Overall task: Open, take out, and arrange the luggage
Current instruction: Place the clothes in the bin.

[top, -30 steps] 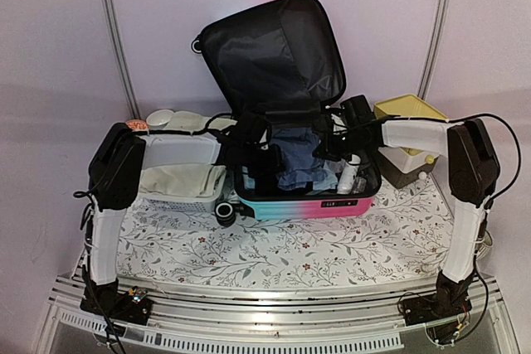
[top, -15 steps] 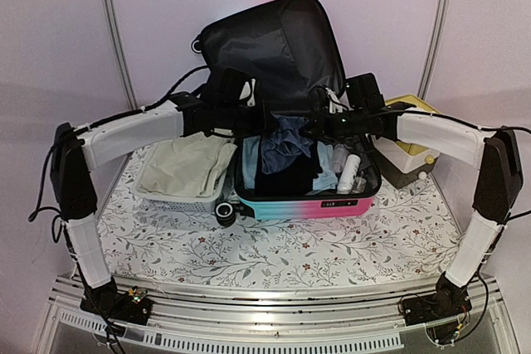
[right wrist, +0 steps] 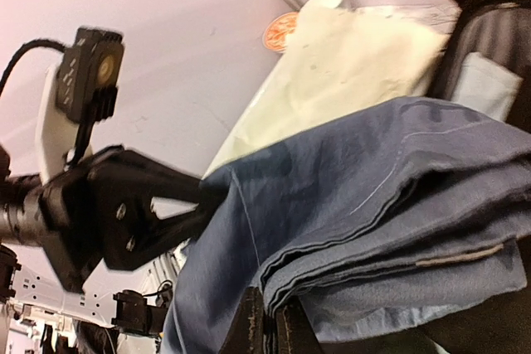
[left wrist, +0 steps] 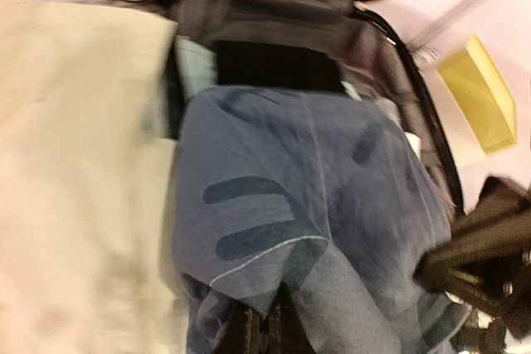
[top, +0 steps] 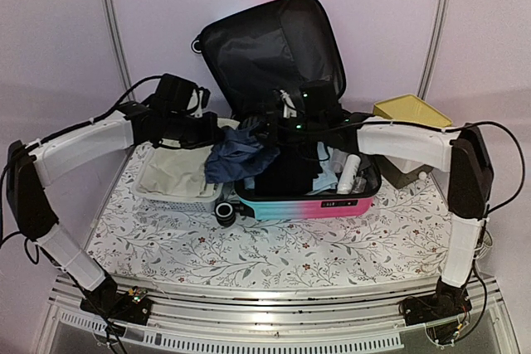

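The luggage (top: 307, 205) lies open at the table's middle, its black-lined lid (top: 274, 47) standing up. Both grippers hold a folded blue garment (top: 236, 151) above the luggage's left edge, beside the basket. My left gripper (top: 206, 133) is shut on the garment's left side; the cloth (left wrist: 315, 205) fills its wrist view over the closed fingers (left wrist: 245, 333). My right gripper (top: 272, 126) is shut on the right side, pinching the folded layers (right wrist: 373, 188) between its fingers (right wrist: 253, 321). Dark clothes and a white bottle (top: 348, 173) remain inside the luggage.
A white perforated basket (top: 178, 194) with cream cloth (top: 174, 172) stands left of the luggage. A yellow-topped box (top: 411, 113) stands to its right. A luggage wheel (top: 226, 213) sticks out at the front left. A floral mat (top: 290, 246) covers the table.
Both grippers rose out of the luggage with the blue garment and carried it left, to above the luggage's left edge by the basket.
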You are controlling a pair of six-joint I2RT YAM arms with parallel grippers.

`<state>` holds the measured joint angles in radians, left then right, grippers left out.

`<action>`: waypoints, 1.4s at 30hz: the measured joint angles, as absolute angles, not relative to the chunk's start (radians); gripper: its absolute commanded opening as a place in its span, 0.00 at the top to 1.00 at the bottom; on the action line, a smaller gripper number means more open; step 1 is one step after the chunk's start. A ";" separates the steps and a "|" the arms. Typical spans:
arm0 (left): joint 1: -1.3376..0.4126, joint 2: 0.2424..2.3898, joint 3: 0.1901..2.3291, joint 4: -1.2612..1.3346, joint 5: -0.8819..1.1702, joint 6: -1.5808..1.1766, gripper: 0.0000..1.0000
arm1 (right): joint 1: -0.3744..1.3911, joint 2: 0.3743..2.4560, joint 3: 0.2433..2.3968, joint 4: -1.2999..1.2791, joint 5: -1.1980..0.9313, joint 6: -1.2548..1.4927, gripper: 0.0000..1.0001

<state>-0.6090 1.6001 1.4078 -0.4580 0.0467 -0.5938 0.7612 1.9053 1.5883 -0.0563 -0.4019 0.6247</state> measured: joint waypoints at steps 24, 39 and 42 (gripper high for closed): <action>-0.276 1.275 0.974 -0.479 -0.017 -0.444 0.05 | 1.016 2.074 1.488 0.181 -0.208 0.737 0.33; -0.166 1.599 1.251 -0.456 0.249 -0.210 0.27 | 0.919 1.805 1.287 0.262 -0.167 0.741 0.33; -0.158 1.693 1.283 -0.458 0.334 -0.160 0.19 | 0.916 1.805 1.280 0.261 -0.178 0.741 0.33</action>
<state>-0.1581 1.6932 1.2831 -0.4583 0.3336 -0.1600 0.9157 1.8053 1.2800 0.2611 -0.1776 0.7414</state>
